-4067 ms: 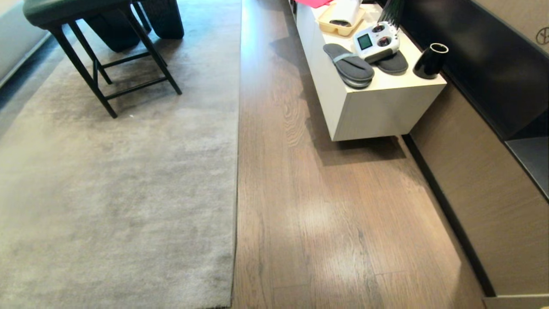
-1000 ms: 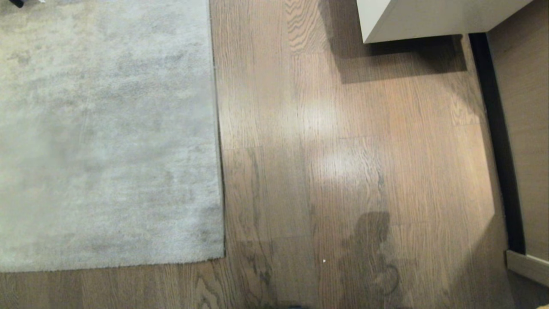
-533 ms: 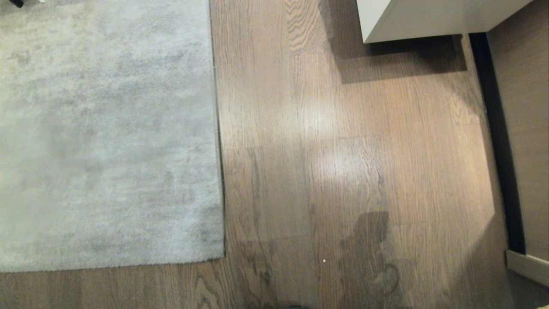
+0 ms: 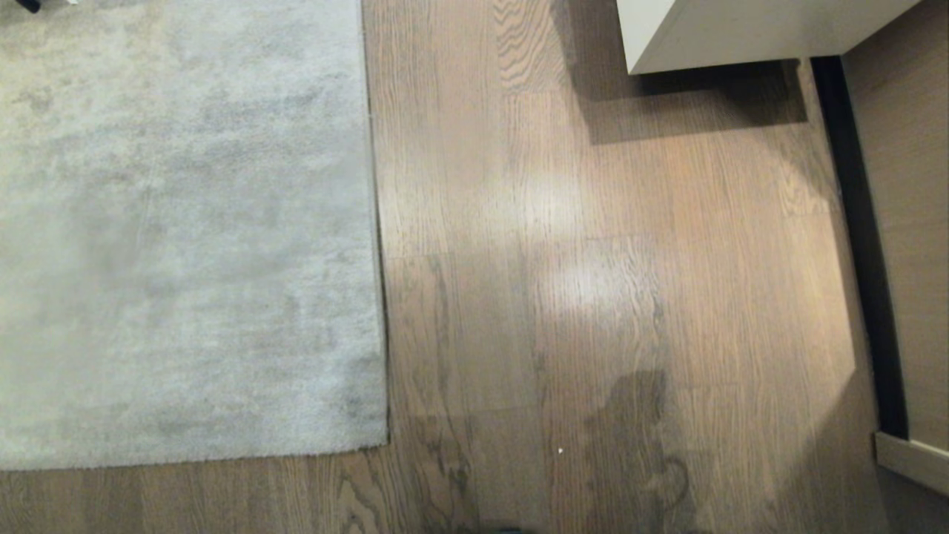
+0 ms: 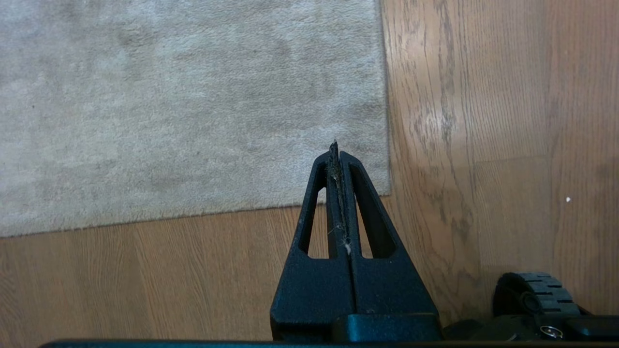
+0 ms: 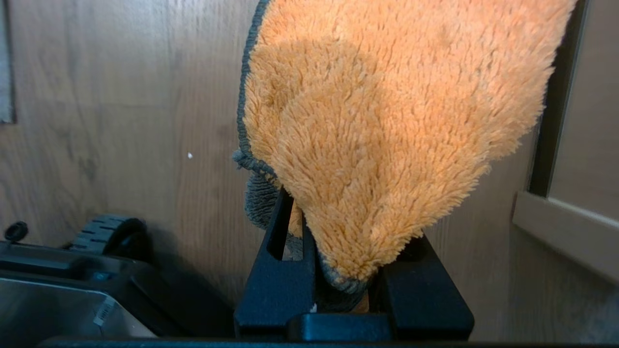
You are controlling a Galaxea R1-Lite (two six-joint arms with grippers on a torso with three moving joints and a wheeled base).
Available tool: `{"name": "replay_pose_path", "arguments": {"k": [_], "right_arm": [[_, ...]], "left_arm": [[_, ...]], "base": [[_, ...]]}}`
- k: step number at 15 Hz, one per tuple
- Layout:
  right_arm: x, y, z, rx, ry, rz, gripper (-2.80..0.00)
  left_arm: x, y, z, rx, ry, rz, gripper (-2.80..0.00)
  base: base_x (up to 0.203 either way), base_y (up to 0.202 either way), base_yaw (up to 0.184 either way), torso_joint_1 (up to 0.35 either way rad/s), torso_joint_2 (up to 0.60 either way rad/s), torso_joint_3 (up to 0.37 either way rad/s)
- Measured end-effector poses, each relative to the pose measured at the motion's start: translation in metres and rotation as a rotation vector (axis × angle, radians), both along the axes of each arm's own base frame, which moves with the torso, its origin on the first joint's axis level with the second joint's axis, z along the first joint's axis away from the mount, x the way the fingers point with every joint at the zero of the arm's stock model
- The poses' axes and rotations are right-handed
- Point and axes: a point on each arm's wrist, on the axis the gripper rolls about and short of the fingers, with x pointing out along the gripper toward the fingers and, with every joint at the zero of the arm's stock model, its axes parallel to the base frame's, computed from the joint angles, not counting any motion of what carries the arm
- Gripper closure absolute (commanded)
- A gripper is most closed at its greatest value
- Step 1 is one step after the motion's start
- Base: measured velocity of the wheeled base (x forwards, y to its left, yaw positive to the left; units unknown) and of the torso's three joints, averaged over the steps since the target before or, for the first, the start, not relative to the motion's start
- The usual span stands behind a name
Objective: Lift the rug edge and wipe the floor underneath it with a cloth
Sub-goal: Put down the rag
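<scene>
The grey-beige rug lies flat on the left of the head view. Its rug edge [image 4: 378, 222] runs straight down to a corner [image 4: 385, 443]. Brown wood-grain floor [image 4: 593, 297] fills the rest. Neither gripper shows in the head view. In the left wrist view my left gripper [image 5: 336, 151] is shut and empty, hanging above the rug corner [image 5: 387, 189]. In the right wrist view my right gripper [image 6: 338, 217] is shut on the fluffy orange cloth [image 6: 387, 121]. The cloth's dark grey trim [image 6: 242, 121] and grey underside show, and it covers the fingertips.
A white cabinet corner [image 4: 741, 33] juts in at the far right. A dark baseboard [image 4: 864, 245] runs along the right wall above a pale ledge [image 4: 912, 460]. My base's wheel [image 5: 532, 290] sits close below the left gripper.
Since the oldest frame the head view has tipped down, so the stool and cabinet top have left the picture. Over the last second only the arm's shadow on the floor has shifted slightly.
</scene>
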Motion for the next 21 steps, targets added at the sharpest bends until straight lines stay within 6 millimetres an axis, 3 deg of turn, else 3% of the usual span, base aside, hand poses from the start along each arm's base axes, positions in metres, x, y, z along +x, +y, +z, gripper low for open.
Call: {"name": "replay_pose_path", "arguments": {"k": [5,8,15,21], "right_arm": [[0.007,0.001,0.027,0.005,0.035,0.041,0.0],[0.023,0.001,0.044,0.004,0.087,0.049,0.0],[0.107,0.003,0.07,0.03,0.19,0.048,0.0],[0.18,0.005,0.057,0.032,0.232,0.046,0.0]], "left_arm": [[0.0,0.0,0.0,0.0,0.0,0.0,0.0],[0.0,0.0,0.0,0.0,0.0,-0.001,0.0],[0.0,0.0,0.0,0.0,0.0,-0.001,0.0],[0.0,0.0,0.0,0.0,0.0,-0.001,0.0]], "base": [[0.0,0.0,0.0,0.0,0.0,0.0],[0.0,0.0,0.0,0.0,0.0,0.0],[0.0,0.0,0.0,0.0,0.0,0.0],[0.0,0.0,0.0,0.0,0.0,0.0]]}}
